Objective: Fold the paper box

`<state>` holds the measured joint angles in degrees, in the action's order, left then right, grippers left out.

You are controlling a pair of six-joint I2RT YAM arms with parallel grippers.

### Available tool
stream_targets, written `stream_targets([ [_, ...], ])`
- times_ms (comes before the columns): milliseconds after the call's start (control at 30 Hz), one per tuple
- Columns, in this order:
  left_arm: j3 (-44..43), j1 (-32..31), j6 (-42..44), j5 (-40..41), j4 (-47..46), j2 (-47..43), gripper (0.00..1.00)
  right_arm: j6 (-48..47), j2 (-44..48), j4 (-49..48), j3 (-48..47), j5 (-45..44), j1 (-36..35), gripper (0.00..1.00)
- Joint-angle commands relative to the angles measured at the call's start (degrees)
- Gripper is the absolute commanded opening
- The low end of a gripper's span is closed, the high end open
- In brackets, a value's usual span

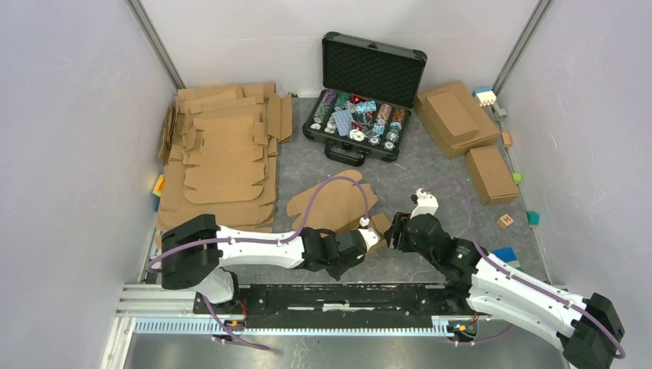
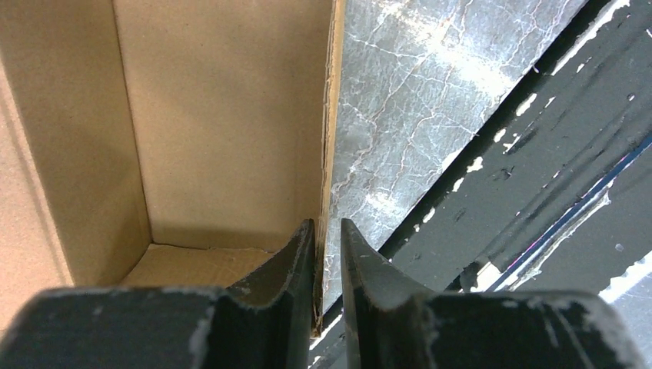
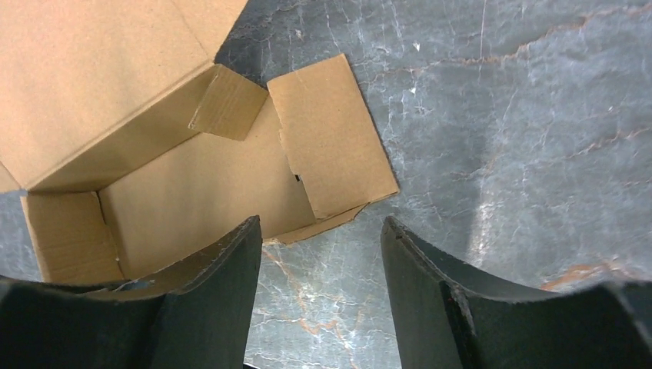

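The paper box (image 1: 332, 201) lies half folded on the grey mat in front of the arms, with rounded flaps spread flat behind a raised near end. In the left wrist view I look into a corner of the box (image 2: 223, 115), with brown walls and a floor. My left gripper (image 2: 327, 231) is shut on its thin near wall, one finger inside and one outside. It sits at the box's near left corner. My right gripper (image 3: 321, 227) is open over bare mat, just right of the box (image 3: 192, 192), whose side flap lies flat beyond its left finger. From above it (image 1: 394, 231) faces the left gripper.
An open black case (image 1: 367, 100) of chips stands at the back. A heap of flat cardboard blanks (image 1: 223, 154) fills the left side. Two folded boxes (image 1: 455, 117) (image 1: 490, 174) and small coloured blocks (image 1: 505, 221) sit on the right. The black base rail (image 1: 346, 296) runs along the near edge.
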<state>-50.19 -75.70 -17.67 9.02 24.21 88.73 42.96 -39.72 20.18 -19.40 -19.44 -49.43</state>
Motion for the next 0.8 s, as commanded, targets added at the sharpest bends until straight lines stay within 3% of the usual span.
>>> stream_targets([
  [0, -1.13, -1.07, 1.10, 1.40, -1.35, 0.36, 0.26, 9.99, -0.89, -2.44, 0.51, -0.35, 0.12, 0.63],
  [200, -1.64, -2.44, 1.91, 1.51, -1.27, 1.44, 0.26, 8.78, -3.81, -7.55, 1.15, 1.37, 0.15, 0.59],
  [500, -2.25, -3.42, 2.76, 2.33, -1.59, 2.59, 0.18, 3.00, -9.29, -9.63, -0.88, 7.74, 0.12, 0.54],
  [767, -2.20, -4.25, 3.85, 1.56, -2.30, 2.84, 0.04, -4.36, -10.55, -11.35, -1.71, 12.19, 0.17, 0.50],
])
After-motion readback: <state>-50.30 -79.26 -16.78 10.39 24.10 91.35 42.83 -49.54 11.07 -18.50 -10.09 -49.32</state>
